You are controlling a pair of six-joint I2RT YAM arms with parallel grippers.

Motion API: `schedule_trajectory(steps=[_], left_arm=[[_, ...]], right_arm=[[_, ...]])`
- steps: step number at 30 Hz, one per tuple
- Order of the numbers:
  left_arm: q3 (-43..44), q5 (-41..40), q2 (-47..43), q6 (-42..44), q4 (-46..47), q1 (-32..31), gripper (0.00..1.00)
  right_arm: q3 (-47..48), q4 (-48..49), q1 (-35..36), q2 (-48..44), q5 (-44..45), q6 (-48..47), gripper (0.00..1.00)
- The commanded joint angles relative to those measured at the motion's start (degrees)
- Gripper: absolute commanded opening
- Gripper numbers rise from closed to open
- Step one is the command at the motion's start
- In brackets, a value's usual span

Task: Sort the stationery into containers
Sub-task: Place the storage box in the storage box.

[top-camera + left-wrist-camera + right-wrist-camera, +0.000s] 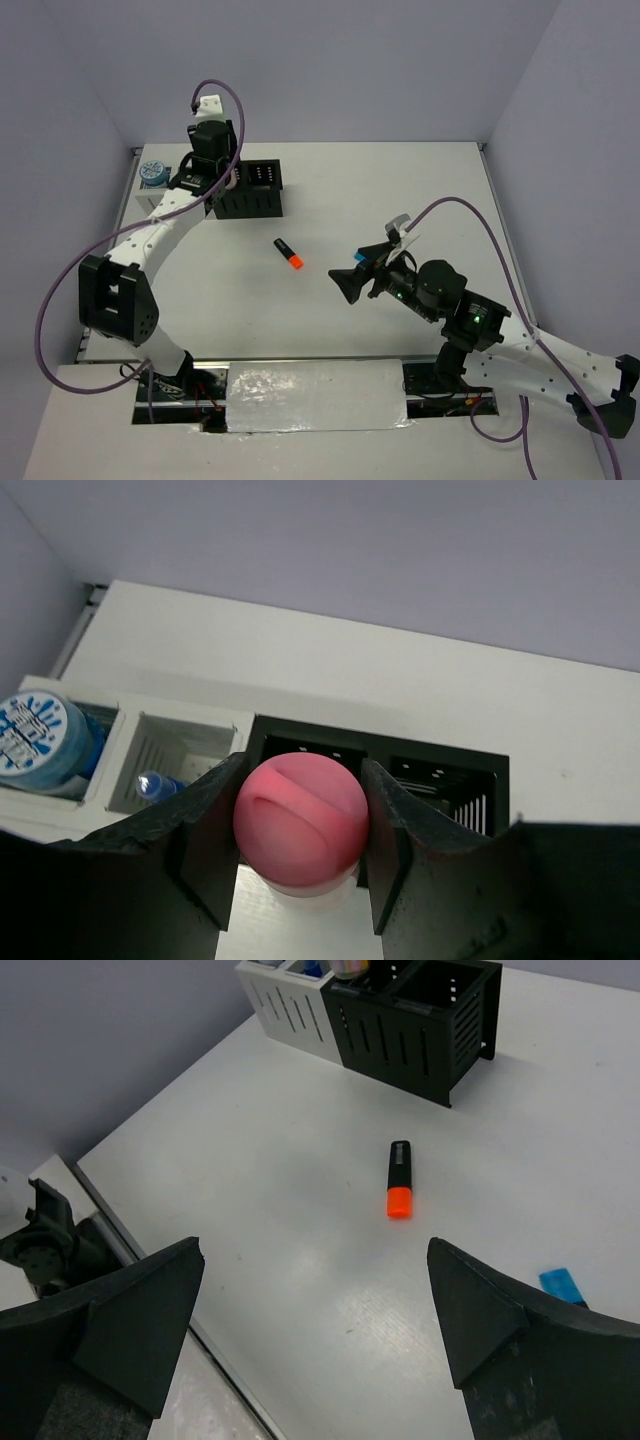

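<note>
Left gripper (300, 832) pinches the pink-orange tube (300, 815) between half-spread fingers (212, 825), hanging over the first black box (330, 742) in the row of containers at the 11 o'clock corner of the table (420, 190). Right gripper (310, 1310) has its fingers (130, 1325) spread wide, holding nothing. It hovers high at 4 o'clock of the orange-capped highlighter (399, 1180), which lies flat mid-table, well apart from edges, with bare tabletop between it and the boxes.

The white tabletop (420, 190) carries a row of slotted square white and black boxes (255, 188) near its far-left corner and a short orange-capped black highlighter (289, 254) at its middle
</note>
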Motion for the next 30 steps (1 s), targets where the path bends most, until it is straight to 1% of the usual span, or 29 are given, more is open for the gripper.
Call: schedule_trajectory(steps=[1,6,8,15,17,20,21,23,24,26,27,28,30], left_arm=[[2.0,-2.2,0.1,6.4,14.4,0.7,0.0],[4.9,0.7,3.9,6.2,14.6,2.7,0.0],[5.8,0.2,5.3,6.7,14.5,2.9,0.0],[2.6,0.8,8.3,6.5,18.7,4.0,0.0],[2.3,1.9,9.1,6.4,18.9,4.4,0.04],[0.3,2.7,9.2,5.9,20.5,4.7,0.17],[-0.4,3.1,9.1,5.8,20.9,4.8,0.23],[-1.9,3.9,8.7,5.0,21.3,4.8,0.29],[-2.3,4.1,8.5,4.8,21.8,4.8,0.41],[-3.4,4.0,8.3,4.2,22.1,4.8,0.59],[-3.7,3.8,8.2,4.0,22.0,4.9,0.77],[-3.8,3.5,8.1,3.5,21.7,4.8,0.81],[-3.7,3.4,7.5,2.9,20.7,4.9,0.87]], right_arm=[[-0.4,-2.9,0.1,-1.3,-1.3,-0.1,1.0],[-0.3,-3.0,0.1,-0.8,-1.3,-0.3,1.0],[0.0,-3.1,0.1,0.1,-1.5,-0.5,1.0],[0.3,-2.7,0.1,1.9,-1.3,-1.0,1.0],[0.4,-2.9,0.2,2.4,-1.4,-1.0,1.0],[0.0,-2.4,0.0,2.6,-1.5,-1.2,1.0],[0.0,-2.2,0.1,2.8,-1.3,-1.2,1.0],[0.0,-1.9,0.1,3.7,-1.1,-1.2,1.0],[0.0,-1.6,0.1,4.2,-1.1,-1.2,1.0],[-0.1,-0.5,0.1,6.3,-1.4,-1.2,1.0],[0.0,-0.2,0.1,7.4,-1.5,-1.2,1.0],[0.3,0.3,0.1,9.7,-1.7,-1.0,1.0],[1.0,0.3,0.1,13.8,-1.8,-0.5,1.0]])
